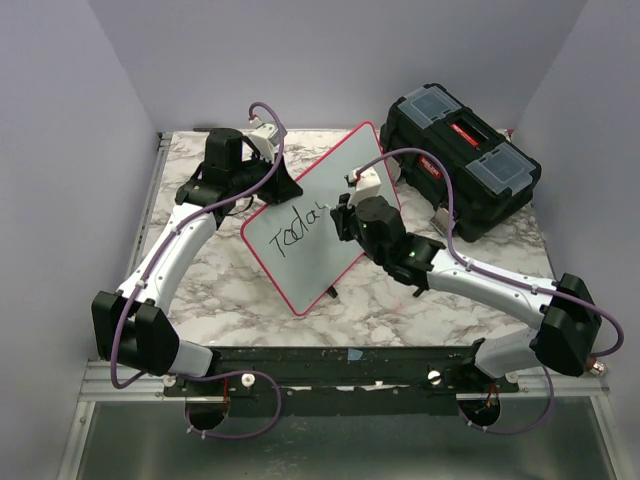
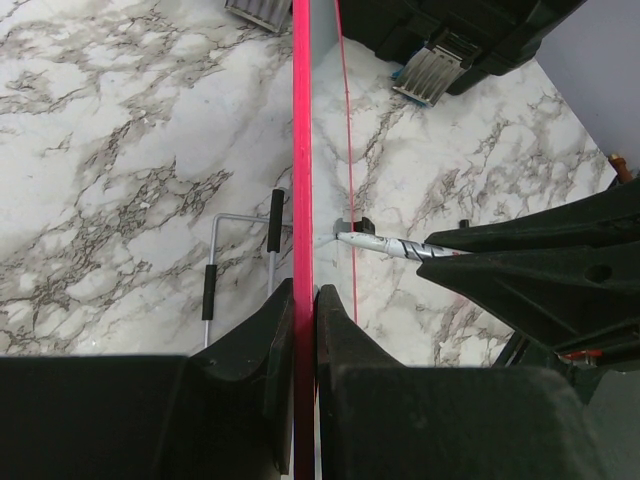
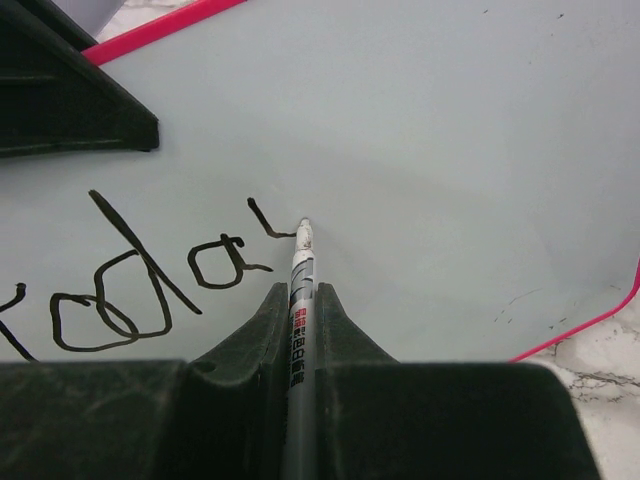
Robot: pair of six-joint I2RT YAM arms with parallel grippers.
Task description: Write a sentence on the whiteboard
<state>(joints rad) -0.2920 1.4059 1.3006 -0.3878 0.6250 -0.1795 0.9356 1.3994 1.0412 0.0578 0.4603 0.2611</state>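
The whiteboard (image 1: 335, 175), white with a red-pink rim, stands tilted over the middle of the marble table. My left gripper (image 1: 283, 188) is shut on its upper left rim. The left wrist view shows the rim (image 2: 302, 150) edge-on, pinched between the jaws of the left gripper (image 2: 305, 295). My right gripper (image 3: 302, 295) is shut on a silver marker (image 3: 301, 270) whose tip touches the whiteboard (image 3: 450, 150). Of the sentence (image 3: 140, 290) the board carries "Toda" in black plus a short stroke that ends at the marker tip. From above, the right gripper (image 1: 342, 216) sits just right of the sentence (image 1: 298, 236).
A black toolbox (image 1: 462, 165) with silver-grey latches stands at the back right, close to the board's far corner. A wire stand (image 2: 240, 262) with black grips lies on the table (image 2: 120, 150) behind the board. A small dark object (image 1: 331, 293) lies by the board's near edge.
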